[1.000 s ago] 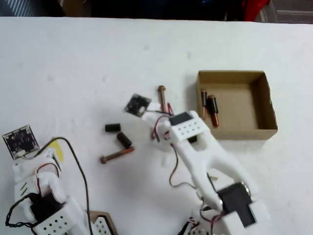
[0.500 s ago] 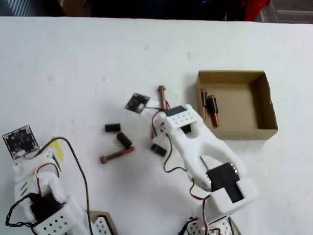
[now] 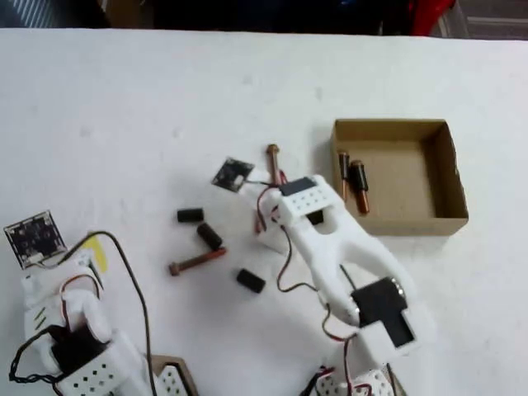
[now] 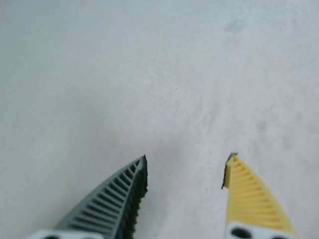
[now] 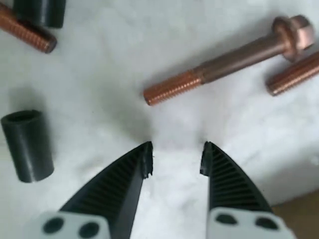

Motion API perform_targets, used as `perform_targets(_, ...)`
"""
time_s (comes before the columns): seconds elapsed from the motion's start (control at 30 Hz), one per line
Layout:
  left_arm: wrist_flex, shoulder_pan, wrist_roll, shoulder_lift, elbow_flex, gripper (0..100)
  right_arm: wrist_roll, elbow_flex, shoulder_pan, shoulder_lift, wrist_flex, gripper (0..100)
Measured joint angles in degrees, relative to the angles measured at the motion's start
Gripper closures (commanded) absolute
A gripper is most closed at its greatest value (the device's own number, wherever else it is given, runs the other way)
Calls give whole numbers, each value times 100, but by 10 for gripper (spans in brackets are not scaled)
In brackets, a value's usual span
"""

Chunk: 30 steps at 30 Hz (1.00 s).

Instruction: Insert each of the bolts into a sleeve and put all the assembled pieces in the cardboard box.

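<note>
Right gripper [image 5: 177, 149] of mine hangs parted and empty just short of the copper bolt [image 5: 234, 59], mid-table beside the cardboard box [image 3: 392, 124]. Closing off-centre could roll it away or snag the second bolt [image 5: 294, 74] lying alongside. I judge the loose sleeve [image 5: 27, 144] would roll as easily.

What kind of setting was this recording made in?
Probably a robotics lab or workshop bench: a plain white table, a white robot arm with exposed wiring, and loose bolts and sleeves beside a cardboard box.
</note>
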Motion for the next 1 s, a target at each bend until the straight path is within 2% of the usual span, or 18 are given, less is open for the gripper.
perform_targets(0.13, 0, 0, 0, 0, 0, 733, -457, 0, -246, -826, 659, 854)
perform_targets(0.27, 0, 0, 0, 0, 0, 733, -905, 105, -853, -1459, 1389, 854)
perform_targets(0.4, 0, 0, 0, 0, 0, 733, -1011, 519, -1407, -1723, 1538, 854)
perform_targets(1.0, 0, 0, 0, 0, 0, 733, -1046, 1952, -1591, -1881, -378, 854)
